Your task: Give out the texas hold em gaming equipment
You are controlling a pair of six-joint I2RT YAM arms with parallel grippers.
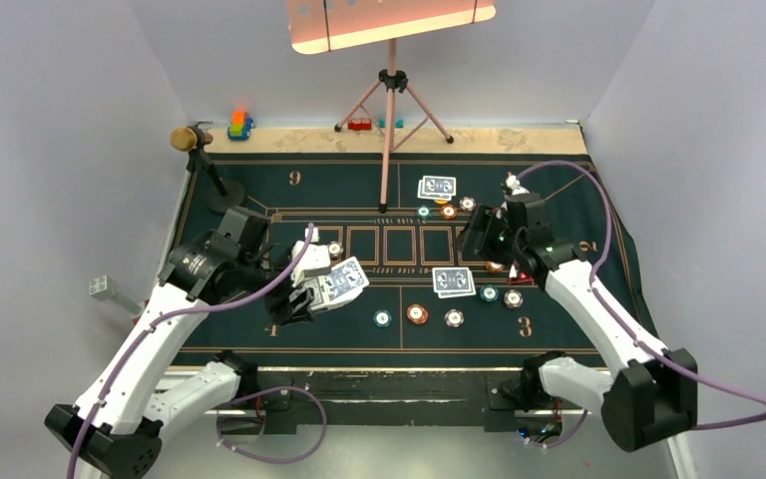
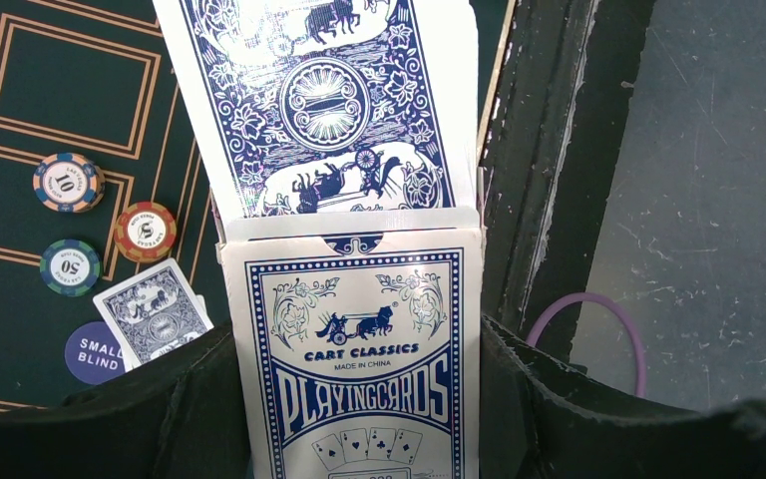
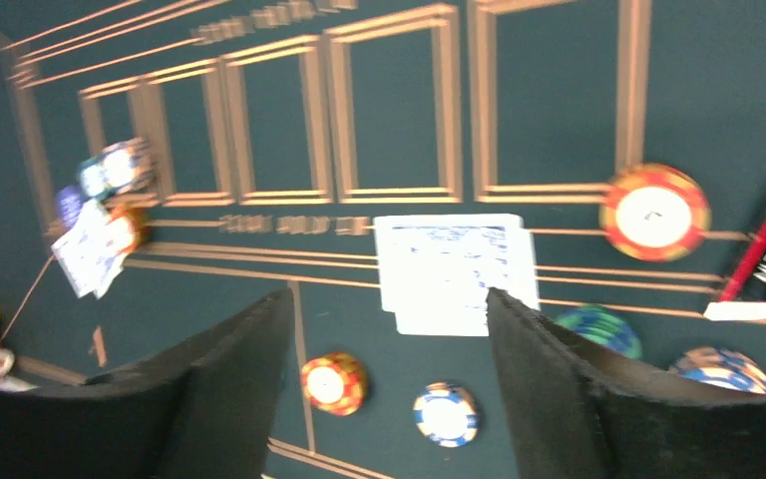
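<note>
The white and blue cardboard box of playing cards (image 2: pixel 354 339) sat squeezed in the left gripper (image 2: pixel 354 409), with blue-backed cards (image 2: pixel 329 100) poking out. A near card pile (image 1: pixel 454 282), a far card pile (image 1: pixel 437 187) and round poker chips (image 1: pixel 417 313) already lay on the dark green felt mat (image 1: pixel 349 190). The right gripper (image 3: pixel 389 399) hung wide open and empty. More dealing looked left to do.

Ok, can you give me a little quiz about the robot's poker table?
1. True or false: the left gripper holds a box of playing cards.
2. The right gripper is: A) open above the mat, B) shut on a chip, C) shut on a card.
3. Fill in: the orange-and-blue chip in the left wrist view shows the number ___.
Key: 1 true; 2 A; 3 is 10.
</note>
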